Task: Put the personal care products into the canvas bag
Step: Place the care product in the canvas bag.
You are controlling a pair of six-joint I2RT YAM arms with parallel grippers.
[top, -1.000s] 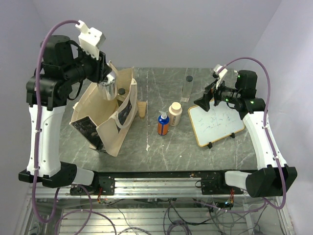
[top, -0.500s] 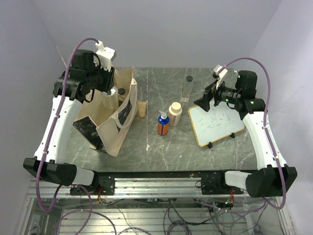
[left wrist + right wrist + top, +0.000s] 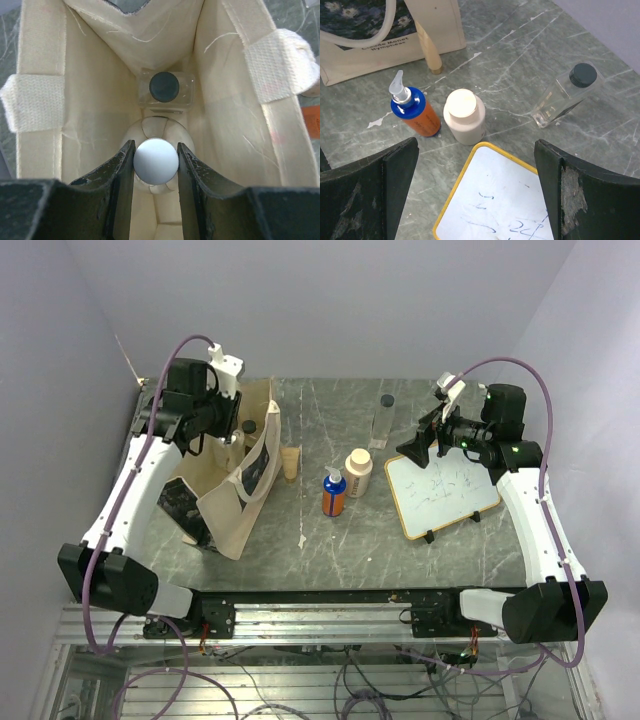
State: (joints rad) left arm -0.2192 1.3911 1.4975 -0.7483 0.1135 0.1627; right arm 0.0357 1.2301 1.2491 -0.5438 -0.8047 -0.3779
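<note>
Canvas bag (image 3: pixel 215 495) stands open-mouthed on the left part of the bench (image 3: pixel 520 45), with the dark print on its outer side. My left gripper (image 3: pixel 155 146) is down inside the mouth between the cloth walls. Its fingers are closed against the white cap of the silver bottle (image 3: pixel 155 162), which I hold upright. Just beyond it in the bag sits a clear bottle (image 3: pixel 165 89) with a dark cap.

My right gripper (image 3: pixel 475 144) is spread wide, nothing in it, above the whiteboard (image 3: pixel 500 200). Outside the bag, the blue-and-orange bottle (image 3: pixel 417 114) and cream bottle (image 3: pixel 465 119) sit just beside each other. The second clear bottle (image 3: pixel 562 97) sits apart from them.
</note>
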